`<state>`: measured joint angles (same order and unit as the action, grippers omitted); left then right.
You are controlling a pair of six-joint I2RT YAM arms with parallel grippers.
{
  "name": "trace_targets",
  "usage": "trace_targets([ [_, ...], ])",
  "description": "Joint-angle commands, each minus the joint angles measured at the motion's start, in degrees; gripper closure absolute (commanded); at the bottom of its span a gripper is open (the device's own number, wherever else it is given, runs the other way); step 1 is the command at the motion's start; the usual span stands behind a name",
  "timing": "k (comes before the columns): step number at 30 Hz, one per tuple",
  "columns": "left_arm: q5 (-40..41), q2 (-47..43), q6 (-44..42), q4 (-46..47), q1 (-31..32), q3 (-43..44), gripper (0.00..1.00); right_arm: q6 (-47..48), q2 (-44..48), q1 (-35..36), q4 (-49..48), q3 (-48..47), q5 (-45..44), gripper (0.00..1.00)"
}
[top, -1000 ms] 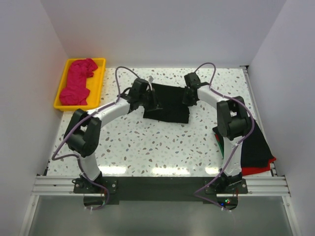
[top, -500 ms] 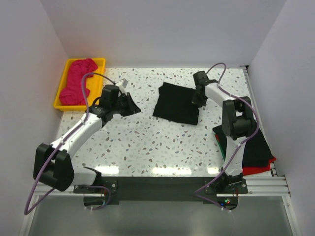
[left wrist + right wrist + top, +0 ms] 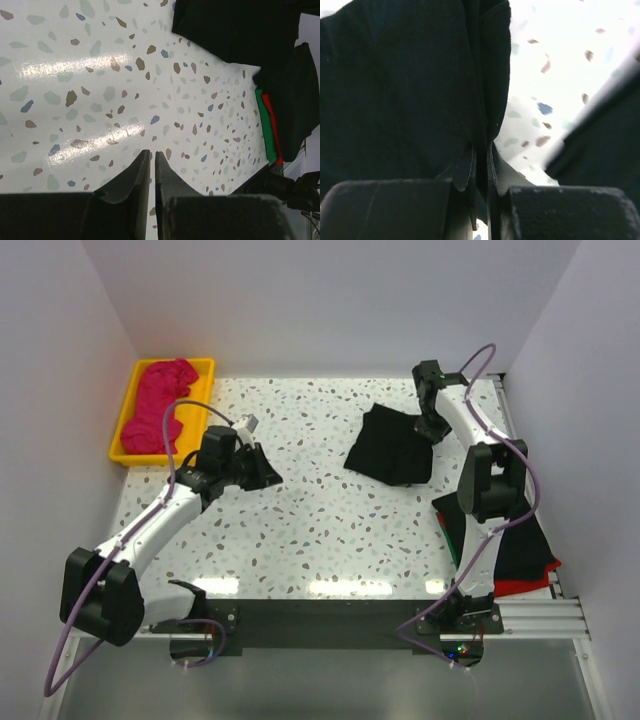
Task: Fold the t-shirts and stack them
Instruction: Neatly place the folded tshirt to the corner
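Observation:
A folded black t-shirt (image 3: 390,448) lies on the table at the right of centre; it fills the right wrist view (image 3: 400,85) and shows at the top of the left wrist view (image 3: 235,25). My right gripper (image 3: 432,426) is shut on its upper right edge, with cloth pinched between the jaws (image 3: 481,150). My left gripper (image 3: 268,473) is shut and empty over bare table at the left (image 3: 152,156). A magenta-pink t-shirt (image 3: 158,412) lies crumpled in the yellow tray. A stack of black, red and green cloth (image 3: 520,540) lies at the right edge.
The yellow tray (image 3: 205,390) stands at the back left corner. White walls close in the table on three sides. The right arm's base stands beside the stack. The stack's red and green edges show in the left wrist view (image 3: 267,127).
My right gripper has dragged the black t-shirt to the right and toward the back. My left arm let go of it and drew back to the left, jaws shut.

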<state>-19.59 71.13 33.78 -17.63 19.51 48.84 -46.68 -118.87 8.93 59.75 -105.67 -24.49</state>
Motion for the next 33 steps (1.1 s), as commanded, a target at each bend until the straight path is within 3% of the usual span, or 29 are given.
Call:
trace_targets([
  [1,-2.29,0.41,-0.91,2.68,-0.44,0.2,0.86,-9.74,1.44,-0.49,12.14,-1.91,-8.02,1.0],
  [7,-2.73,1.2,-1.0,2.33,-0.44,1.43,0.86,-17.65,3.37,-2.16,24.26,-5.16,-12.42,1.0],
  [12,-2.9,1.29,-0.91,2.16,-0.44,2.14,0.86,-18.72,6.54,-4.97,27.96,-4.55,-13.83,1.0],
  [33,-4.31,1.82,-0.56,2.51,-0.44,2.58,0.86,-14.68,30.71,-14.2,25.51,13.82,-11.02,1.0],
])
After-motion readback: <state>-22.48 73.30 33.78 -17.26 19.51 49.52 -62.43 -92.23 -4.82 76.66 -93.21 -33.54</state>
